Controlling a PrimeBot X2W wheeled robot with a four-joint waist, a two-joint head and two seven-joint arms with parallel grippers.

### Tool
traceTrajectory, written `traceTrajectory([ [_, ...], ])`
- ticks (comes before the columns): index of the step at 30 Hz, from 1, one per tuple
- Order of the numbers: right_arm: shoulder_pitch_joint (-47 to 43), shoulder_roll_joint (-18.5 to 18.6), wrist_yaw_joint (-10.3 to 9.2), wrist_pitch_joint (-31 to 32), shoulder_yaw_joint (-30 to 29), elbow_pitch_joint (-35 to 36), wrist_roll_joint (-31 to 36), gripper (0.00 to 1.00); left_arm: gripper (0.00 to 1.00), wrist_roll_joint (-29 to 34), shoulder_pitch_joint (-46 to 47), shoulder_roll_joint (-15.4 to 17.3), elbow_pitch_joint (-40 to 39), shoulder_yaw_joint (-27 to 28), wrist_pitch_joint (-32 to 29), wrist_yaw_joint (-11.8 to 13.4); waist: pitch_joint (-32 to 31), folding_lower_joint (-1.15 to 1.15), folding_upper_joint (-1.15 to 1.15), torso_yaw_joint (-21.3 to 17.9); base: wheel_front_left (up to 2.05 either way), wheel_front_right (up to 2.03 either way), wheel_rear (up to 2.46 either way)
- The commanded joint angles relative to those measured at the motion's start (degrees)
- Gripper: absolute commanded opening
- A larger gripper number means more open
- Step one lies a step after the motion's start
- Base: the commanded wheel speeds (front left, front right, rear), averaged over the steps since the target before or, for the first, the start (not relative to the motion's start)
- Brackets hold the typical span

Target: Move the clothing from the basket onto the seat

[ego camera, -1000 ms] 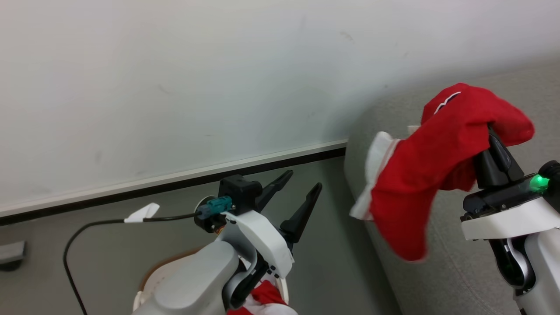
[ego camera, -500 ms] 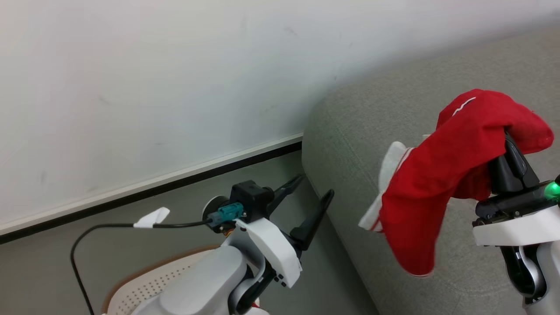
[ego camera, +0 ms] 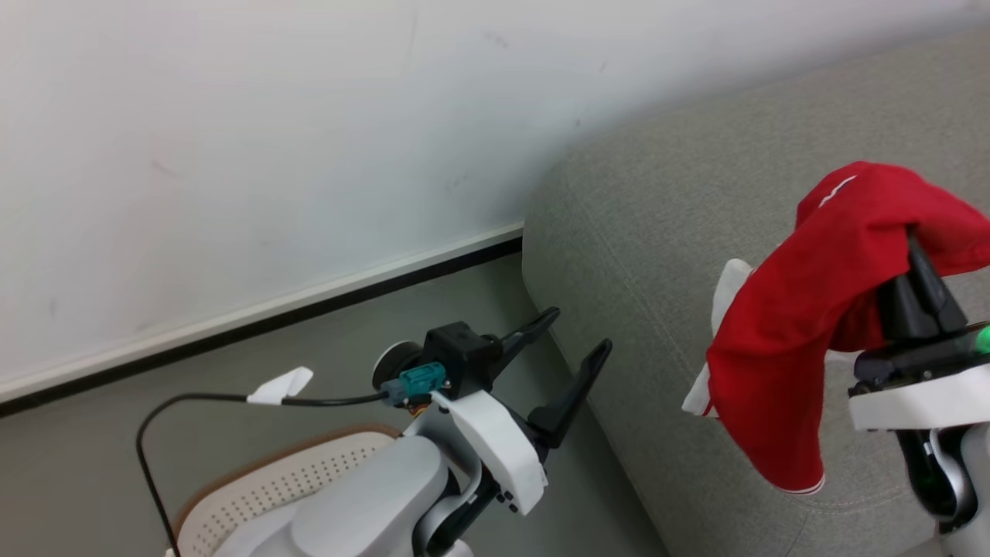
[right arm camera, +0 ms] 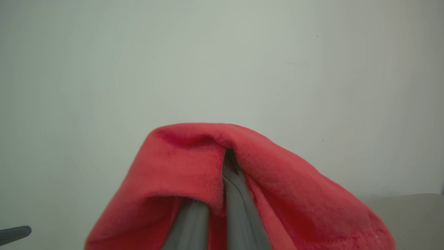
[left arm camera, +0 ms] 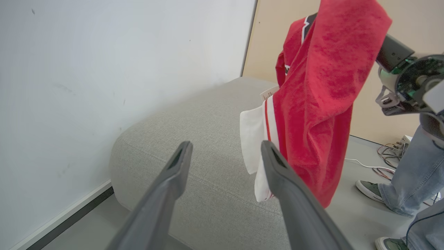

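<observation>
— Where's the bright red soft fabric garment?
— Draped over the right fingers, which pinch it. It hangs toward seven o'clock above the light grey fabric sofa. The left fingers are spread and empty.

The left gripper rises from bottom centre, its two long dark fingers spread wide. Behind them, mid-frame, lies a large light grey upholstered sofa. At upper right, a bright red soft fabric garment with white striped trim hangs from the right arm's dark wrist. A person's jeans-clad legs stand at lower right.
</observation>
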State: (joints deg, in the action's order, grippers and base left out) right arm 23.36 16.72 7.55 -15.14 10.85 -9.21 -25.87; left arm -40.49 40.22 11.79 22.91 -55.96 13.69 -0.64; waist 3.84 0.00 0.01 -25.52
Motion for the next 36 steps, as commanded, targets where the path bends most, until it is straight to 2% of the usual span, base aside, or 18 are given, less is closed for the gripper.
traceTrajectory([
  [1,1.06,0.65,-0.12,0.01,-0.49,-0.20,-0.28,0.00,1.00,0.44,0.64,0.31,-0.44,-0.01,-0.10,-0.02,1.02,0.00,-0.01,0.54,0.00,0.00,0.00],
  [6,4.44,1.64,-0.12,0.01,-2.33,-1.41,-1.52,0.00,1.00,1.54,2.38,1.05,-2.35,-0.66,-1.31,0.04,5.23,0.00,-0.01,2.19,0.00,0.00,0.00],
  [13,11.90,5.24,-0.12,0.01,-5.49,-5.95,-4.69,0.00,1.00,3.07,5.90,2.89,-5.29,-1.22,-4.46,-0.01,12.71,0.00,-0.01,5.03,0.00,0.00,0.00],
  [26,28.44,17.25,-0.12,0.02,-7.40,-18.34,-12.62,0.00,1.00,5.15,11.34,5.00,-9.60,-1.80,-8.24,0.11,23.80,0.00,-0.01,9.61,0.00,0.00,0.00],
  [31,34.70,20.24,-0.12,0.02,-8.90,-21.63,-16.31,0.00,1.00,6.00,13.61,5.79,-11.27,-1.59,-9.63,0.55,28.18,0.00,-0.01,11.04,0.00,0.00,0.00],
  [36,39.40,23.10,-0.12,1.01,-7.45,-27.41,-17.70,0.00,1.00,6.71,15.19,6.76,-12.25,-1.46,-10.54,0.77,31.93,0.00,-0.01,12.31,0.00,0.00,0.00],
])
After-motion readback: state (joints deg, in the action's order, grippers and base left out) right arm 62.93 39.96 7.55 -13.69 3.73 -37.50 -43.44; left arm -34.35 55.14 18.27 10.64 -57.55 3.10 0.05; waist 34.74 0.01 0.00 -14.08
